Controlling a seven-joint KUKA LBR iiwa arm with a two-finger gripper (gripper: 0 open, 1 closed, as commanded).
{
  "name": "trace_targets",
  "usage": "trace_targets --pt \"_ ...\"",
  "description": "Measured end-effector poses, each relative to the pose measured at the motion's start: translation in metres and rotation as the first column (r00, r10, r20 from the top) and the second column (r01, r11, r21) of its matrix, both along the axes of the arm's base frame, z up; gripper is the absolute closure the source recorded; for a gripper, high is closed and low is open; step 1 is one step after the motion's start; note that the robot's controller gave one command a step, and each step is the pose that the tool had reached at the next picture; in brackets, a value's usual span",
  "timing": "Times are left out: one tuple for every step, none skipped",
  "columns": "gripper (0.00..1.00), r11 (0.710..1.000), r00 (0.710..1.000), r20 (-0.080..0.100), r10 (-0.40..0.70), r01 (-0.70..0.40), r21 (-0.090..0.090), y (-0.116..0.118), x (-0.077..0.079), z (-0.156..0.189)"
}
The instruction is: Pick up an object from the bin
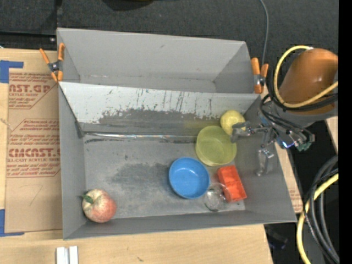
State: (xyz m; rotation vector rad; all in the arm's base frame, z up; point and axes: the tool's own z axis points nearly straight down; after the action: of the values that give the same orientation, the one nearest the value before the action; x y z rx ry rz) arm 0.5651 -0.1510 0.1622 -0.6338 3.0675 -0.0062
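Right of the one yellow bowl [215, 146] hangs the gripper [250, 152], fingers spread, with one yellow ball [231, 120] just above that bowl, one blue bowl [188, 177] and one orange block [232, 182] below.

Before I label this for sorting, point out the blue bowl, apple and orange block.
Blue bowl [188, 177], camera view, its inner floor.
Apple [99, 206], camera view, its red side.
Orange block [231, 183], camera view, its top face.
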Motion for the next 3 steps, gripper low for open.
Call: trace_targets --pt "0.00 0.991 0.991 -0.003 -0.134 0.134 0.004 -0.004 0.004 -0.063" --pt "0.00 0.964 0.964 0.011 0.265 -0.265 -0.006 0.022 -0.052 -0.091" --pt "1.00 0.992 0.992 0.003 0.124 -0.124 0.002 0.018 -0.060 -0.091"
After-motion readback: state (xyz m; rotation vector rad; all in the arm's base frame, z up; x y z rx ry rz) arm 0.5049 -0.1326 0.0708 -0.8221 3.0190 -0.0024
